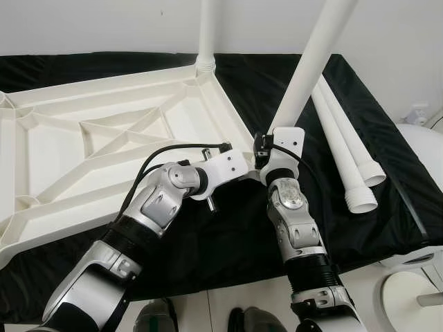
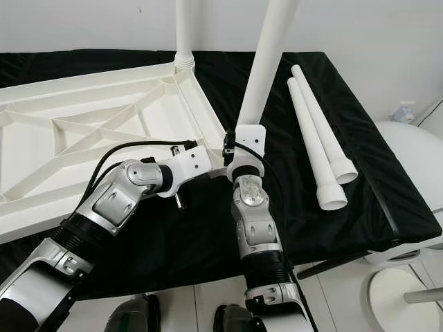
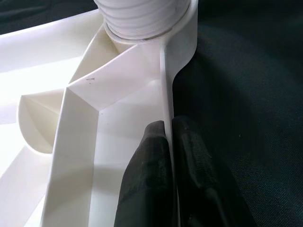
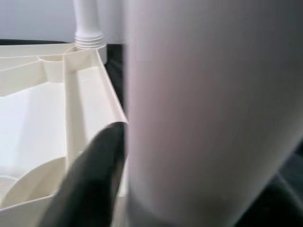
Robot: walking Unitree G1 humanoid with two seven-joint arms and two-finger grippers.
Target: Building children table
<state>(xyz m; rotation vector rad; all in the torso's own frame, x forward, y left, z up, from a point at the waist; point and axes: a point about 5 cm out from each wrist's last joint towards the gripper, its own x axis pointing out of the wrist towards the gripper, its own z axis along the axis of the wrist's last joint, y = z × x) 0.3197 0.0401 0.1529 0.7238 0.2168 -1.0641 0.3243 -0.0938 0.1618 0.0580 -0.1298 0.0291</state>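
A white ribbed tabletop (image 1: 83,145) lies upside down on the black-covered table (image 1: 228,235). One white leg (image 1: 206,34) stands upright in its far corner socket. My left gripper (image 3: 168,125) is shut on the thin rim of the tabletop, close to the near right corner. There the threaded end (image 3: 142,19) of a second leg (image 1: 311,62) sits at the corner socket. That leg tilts up to the right, and my right gripper (image 1: 277,138) is shut on its lower part; one black finger (image 4: 99,161) lies against it.
Two more white legs (image 1: 346,152) lie side by side on the black cloth at the right. White rounded furniture (image 1: 419,138) stands beyond the table's right edge, with a round white base (image 1: 408,297) on the floor. A pale wall runs behind the table.
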